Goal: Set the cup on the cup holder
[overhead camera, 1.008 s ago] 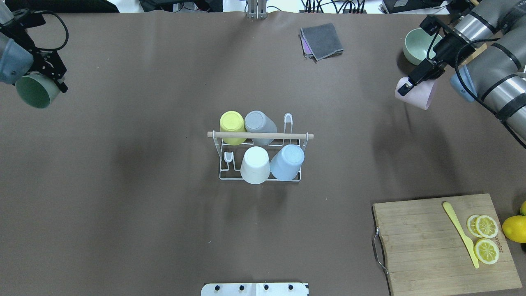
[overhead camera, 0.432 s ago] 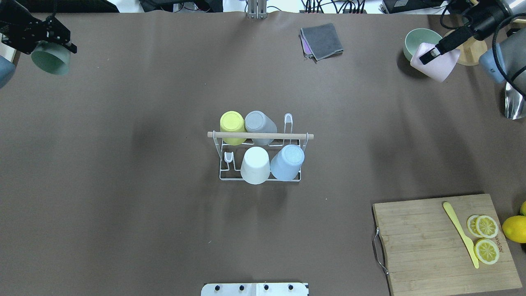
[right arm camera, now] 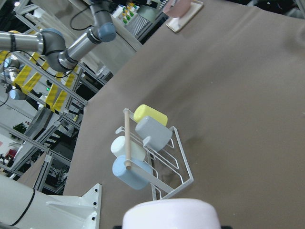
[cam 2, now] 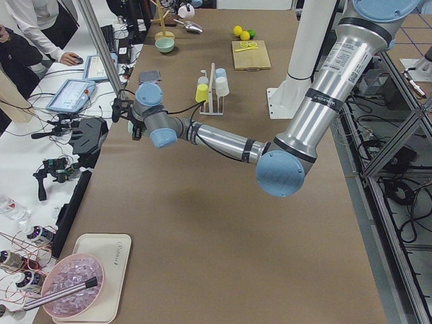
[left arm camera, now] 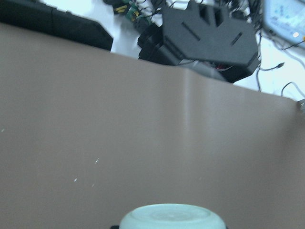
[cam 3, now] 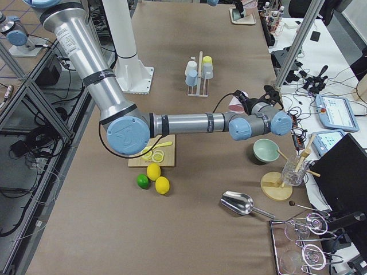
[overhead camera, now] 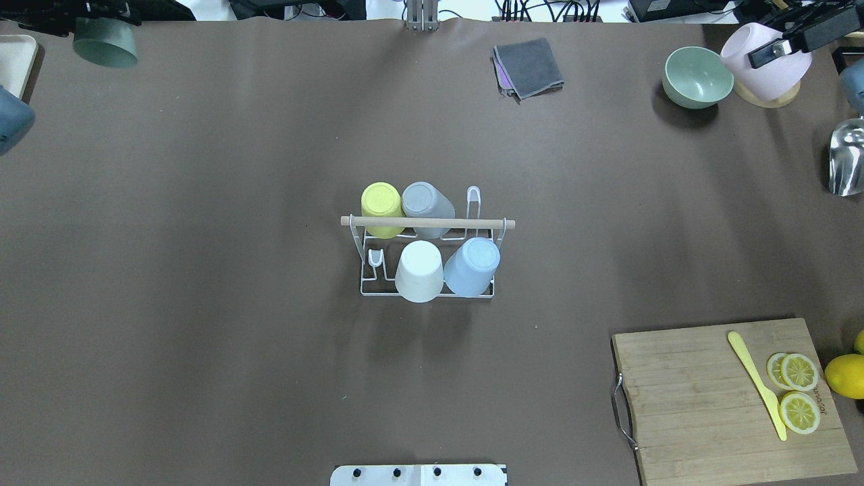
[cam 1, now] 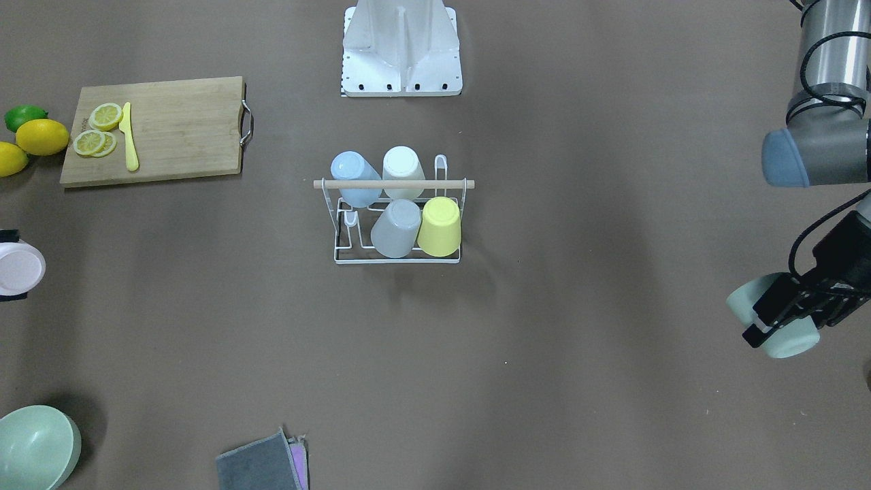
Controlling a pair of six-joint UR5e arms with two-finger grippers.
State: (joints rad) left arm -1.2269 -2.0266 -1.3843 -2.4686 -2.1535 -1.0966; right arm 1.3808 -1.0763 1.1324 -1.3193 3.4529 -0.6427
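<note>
The white wire cup holder point(overhead camera: 427, 222) with a wooden dowel handle stands mid-table and also shows in the front view point(cam 1: 393, 184). Yellow, grey, white and blue cups sit upside down on it. Two of its pegs are bare point(overhead camera: 474, 199). My left gripper point(cam 1: 782, 314) is shut on a green cup point(cam 1: 743, 299), held near the table's far left corner point(overhead camera: 104, 44). My right gripper point(overhead camera: 776, 47) is shut on a pink cup point(overhead camera: 759, 74), held near the far right corner. Both are far from the holder.
A green bowl point(overhead camera: 697, 76), a round wooden base point(overhead camera: 769, 101) and a metal scoop point(overhead camera: 847, 158) lie under and beside the right gripper. A grey cloth point(overhead camera: 528, 66) lies at the far edge. A cutting board point(overhead camera: 695, 398) with lemon slices is near right.
Both arms have swung away from me toward the table's far corners, each carrying its cup. The holder and its cups have not moved.
</note>
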